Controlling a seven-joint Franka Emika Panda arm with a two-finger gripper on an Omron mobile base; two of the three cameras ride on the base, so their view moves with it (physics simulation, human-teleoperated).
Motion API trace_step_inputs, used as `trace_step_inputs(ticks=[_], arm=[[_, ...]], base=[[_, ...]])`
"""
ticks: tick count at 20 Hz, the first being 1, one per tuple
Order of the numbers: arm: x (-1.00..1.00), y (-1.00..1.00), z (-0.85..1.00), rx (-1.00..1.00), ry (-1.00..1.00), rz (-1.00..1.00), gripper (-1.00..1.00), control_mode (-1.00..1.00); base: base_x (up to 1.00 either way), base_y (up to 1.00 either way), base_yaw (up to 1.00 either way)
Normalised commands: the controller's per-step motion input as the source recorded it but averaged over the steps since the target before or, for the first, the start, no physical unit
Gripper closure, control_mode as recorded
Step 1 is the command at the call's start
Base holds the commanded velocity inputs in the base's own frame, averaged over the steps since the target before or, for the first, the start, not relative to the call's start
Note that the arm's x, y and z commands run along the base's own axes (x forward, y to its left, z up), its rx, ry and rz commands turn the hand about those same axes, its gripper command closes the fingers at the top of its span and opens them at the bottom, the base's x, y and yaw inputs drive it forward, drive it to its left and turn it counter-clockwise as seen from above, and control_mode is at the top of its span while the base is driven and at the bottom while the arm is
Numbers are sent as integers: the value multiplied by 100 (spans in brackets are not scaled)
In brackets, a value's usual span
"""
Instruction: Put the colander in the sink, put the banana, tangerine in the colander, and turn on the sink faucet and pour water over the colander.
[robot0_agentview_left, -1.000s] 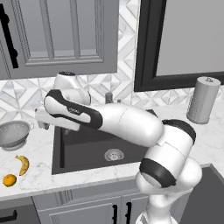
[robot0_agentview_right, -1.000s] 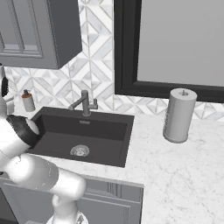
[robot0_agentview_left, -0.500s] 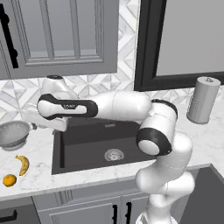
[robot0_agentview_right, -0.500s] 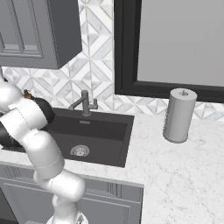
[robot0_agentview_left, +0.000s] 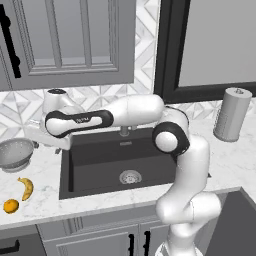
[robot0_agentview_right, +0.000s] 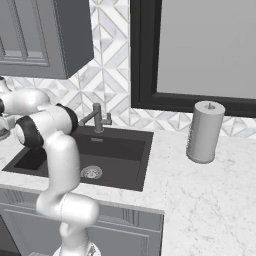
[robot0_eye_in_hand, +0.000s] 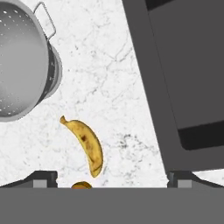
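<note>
White marble tabletop (robot0_agentview_left: 45, 175) carries the colander (robot0_agentview_left: 15, 154), which sits upright left of the sink (robot0_agentview_left: 120, 160), apart from its edge. The banana (robot0_agentview_left: 25, 188) lies just in front of the colander, and the tangerine (robot0_agentview_left: 10, 205) rests near the banana's front end. The tool (robot0_agentview_left: 35, 131) hovers above the tabletop between colander and sink, fingers spread wide, gripping nothing. The sink faucet (robot0_agentview_right: 96, 118) stands behind the basin.
</note>
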Motion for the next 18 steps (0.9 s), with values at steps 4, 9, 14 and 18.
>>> trace_step_inputs(ticks=[4,9,14,18], arm=[[39,27,-25,0,0,0,-100,-100],[36,29,-16,0,0,0,-100,-100],[25,19,-27,0,0,0,-100,-100],[11,5,-38,0,0,-2,-100,-100]], base=[[0,0,0],[0,0,0],[0,0,0],[0,0,0]])
